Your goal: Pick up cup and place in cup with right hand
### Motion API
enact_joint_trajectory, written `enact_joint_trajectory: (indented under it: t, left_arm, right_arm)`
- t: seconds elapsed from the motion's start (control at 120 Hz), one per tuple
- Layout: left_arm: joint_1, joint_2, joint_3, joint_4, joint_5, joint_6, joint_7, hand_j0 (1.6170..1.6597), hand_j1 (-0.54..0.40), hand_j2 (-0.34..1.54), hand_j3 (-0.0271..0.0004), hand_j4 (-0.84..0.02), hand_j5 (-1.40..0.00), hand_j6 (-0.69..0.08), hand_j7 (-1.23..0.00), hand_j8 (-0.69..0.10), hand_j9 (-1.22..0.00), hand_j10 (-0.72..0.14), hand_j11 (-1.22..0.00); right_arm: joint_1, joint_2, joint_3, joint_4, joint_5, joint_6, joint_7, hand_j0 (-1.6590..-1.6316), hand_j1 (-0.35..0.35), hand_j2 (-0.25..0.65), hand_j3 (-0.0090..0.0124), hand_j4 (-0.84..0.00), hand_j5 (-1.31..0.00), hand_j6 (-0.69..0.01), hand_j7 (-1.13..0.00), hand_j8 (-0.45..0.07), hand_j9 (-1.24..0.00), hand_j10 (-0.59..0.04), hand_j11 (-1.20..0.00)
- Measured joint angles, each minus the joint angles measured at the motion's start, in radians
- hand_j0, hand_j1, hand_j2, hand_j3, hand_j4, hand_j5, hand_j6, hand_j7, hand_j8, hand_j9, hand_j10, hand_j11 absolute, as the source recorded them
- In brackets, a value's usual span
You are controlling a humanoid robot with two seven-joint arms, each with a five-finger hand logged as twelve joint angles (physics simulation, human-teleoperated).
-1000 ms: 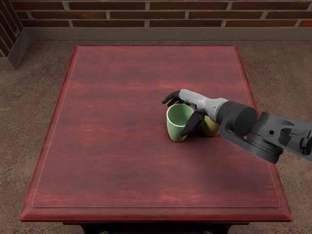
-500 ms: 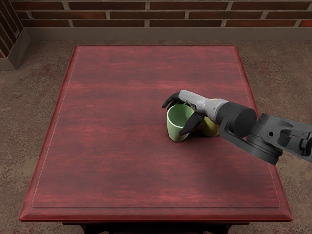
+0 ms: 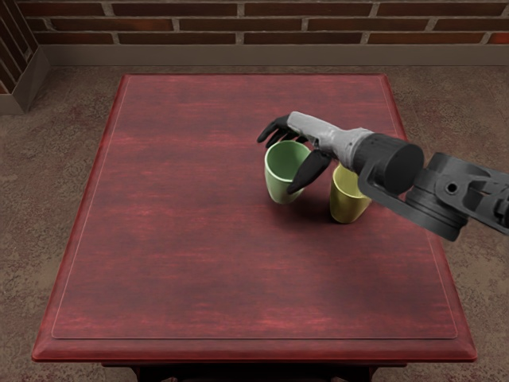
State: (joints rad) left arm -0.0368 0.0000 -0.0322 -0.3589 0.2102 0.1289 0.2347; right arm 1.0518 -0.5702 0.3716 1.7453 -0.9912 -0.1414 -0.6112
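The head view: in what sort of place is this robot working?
Probably a simulated room, plainly furnished: a brick wall with a grey baseboard, a worn brown floor, and a dark red wooden-looking table.

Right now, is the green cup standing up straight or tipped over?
Roughly upright: the green cup has its open rim facing up and narrower base down, held in the right hand.

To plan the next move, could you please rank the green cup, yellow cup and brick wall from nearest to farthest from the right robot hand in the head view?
1. Green cup, held in the right robot hand.
2. Yellow cup, right of the green cup.
3. Brick wall, beyond the table's far edge.
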Motion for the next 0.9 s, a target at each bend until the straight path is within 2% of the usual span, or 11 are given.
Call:
enact_joint_trajectory:
  t: [0.167, 0.358, 0.733, 0.9]
  left_arm:
    - [0.0, 0.0, 0.0, 0.0, 0.0, 0.0, 0.0, 1.6581, 0.349, 0.0, 0.0, 0.0, 0.0, 0.0, 0.0, 0.0, 0.0, 0.0, 0.0]
    - [0.0, 0.0, 0.0, 0.0, 0.0, 0.0, 0.0, 1.6581, 0.349, 0.0, 0.0, 0.0, 0.0, 0.0, 0.0, 0.0, 0.0, 0.0, 0.0]
    - [0.0, 0.0, 0.0, 0.0, 0.0, 0.0, 0.0, 1.6581, 0.349, 0.0, 0.0, 0.0, 0.0, 0.0, 0.0, 0.0, 0.0, 0.0, 0.0]
    - [0.0, 0.0, 0.0, 0.0, 0.0, 0.0, 0.0, 1.6581, 0.349, 0.0, 0.0, 0.0, 0.0, 0.0, 0.0, 0.0, 0.0, 0.0, 0.0]
  right_arm:
    - [0.053, -0.036, 0.029, -0.006, 0.093, 0.056, 0.0, -1.6578, 0.075, 0.047, 0.0, -0.387, -0.5, -0.388, -0.5, -0.338, -0.5, -0.357, -0.5]
    - [0.142, -0.079, 0.065, -0.012, 0.189, 0.138, 0.0, -1.658, 0.077, 0.043, 0.0, -0.384, -0.5, -0.385, -0.5, -0.335, -0.5, -0.359, -0.5]
    - [0.189, -0.152, 0.074, -0.013, 0.213, 0.19, 0.0, -1.6579, 0.084, 0.083, 0.0, -0.406, -0.53, -0.407, -0.53, -0.321, -0.53, -0.361, -0.53]
    - [0.203, -0.201, 0.075, -0.012, 0.251, 0.238, 0.0, -1.6579, 0.086, 0.096, 0.0, -0.411, -0.53, -0.411, -0.53, -0.332, -0.53, -0.362, -0.53]
